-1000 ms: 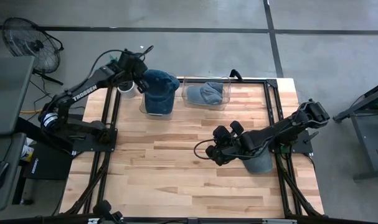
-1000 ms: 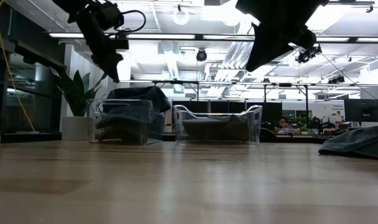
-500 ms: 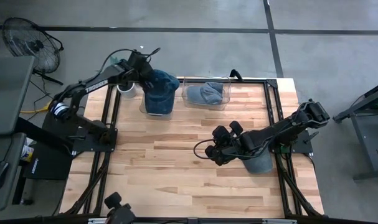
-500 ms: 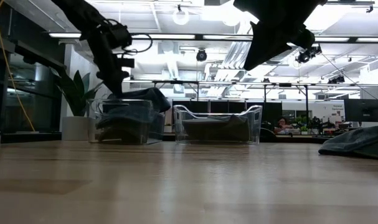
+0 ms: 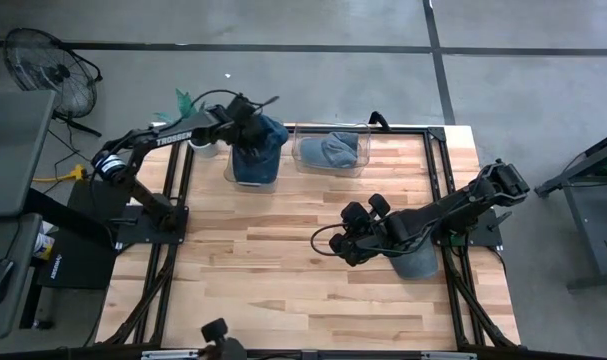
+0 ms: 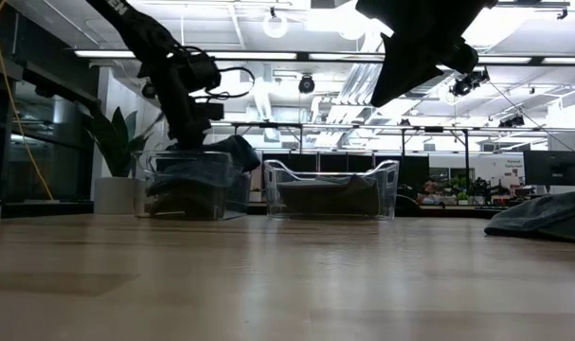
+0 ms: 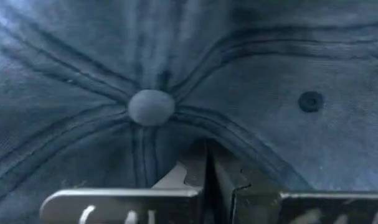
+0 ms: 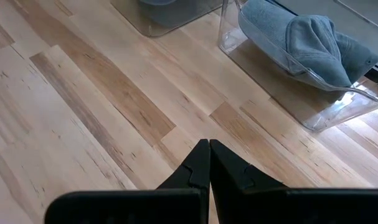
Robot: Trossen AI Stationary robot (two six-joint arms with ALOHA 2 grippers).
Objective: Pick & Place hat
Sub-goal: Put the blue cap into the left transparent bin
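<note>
Bright overhead lights (image 6: 276,23), backlit arms (silhouetted), soft focus

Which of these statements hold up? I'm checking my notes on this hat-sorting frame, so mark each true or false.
1. The left gripper is shut, right over the dark blue cap. True.
2. The dark blue cap lies on bare table. False: it sits in the left clear bin.
3. The right clear bin holds a lighter blue cap. True.
4. The right gripper grips a cap. False: it is shut on nothing, above the wooden table.
5. A grey cap lies near the table's right edge. True.
</note>
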